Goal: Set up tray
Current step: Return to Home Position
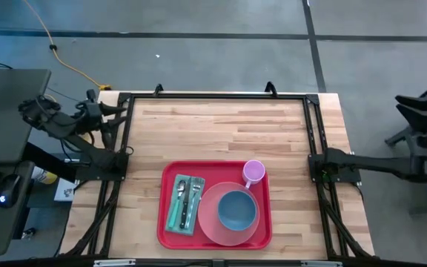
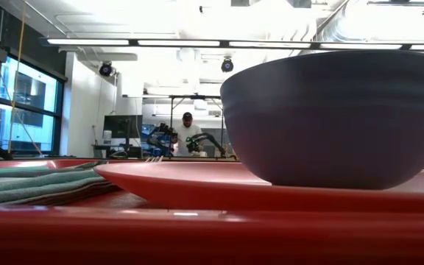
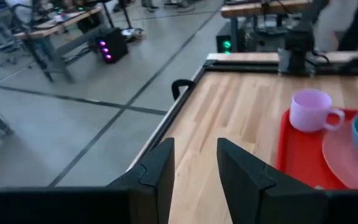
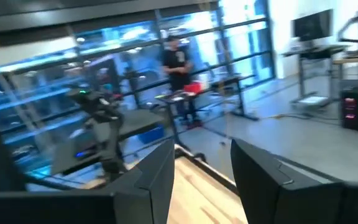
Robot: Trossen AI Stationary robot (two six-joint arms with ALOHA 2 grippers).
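Seemingly the setting is all but finished. On the wooden table point(image 1: 228, 126) the red tray point(image 1: 213, 172) lies midway between the two arms, close to the table edge on the lower side of the high view. It is fully laid. The pink plate point(image 1: 210, 222) fills its right half and the blue bowl point(image 1: 236, 210) stands on the plate. The blue-green napkin point(image 1: 173, 221) lies along the left side, and the lilac mug point(image 1: 253, 173) stands in the far right corner, just beside the plate. The cutlery point(image 1: 188, 196) rests on the napkin.

Nothing seems left to place; I judge that only parking the arms remains. The left gripper point(image 3: 194, 142) hangs near the table's far left corner, fingers a narrow way apart and empty. The right gripper point(image 4: 202, 144) sits well off the right side, likewise parted and empty.

The tray's long axis runs left to right, square to the table's edges. Napkin and cutlery lie nearly across it, pointing toward the far edge.
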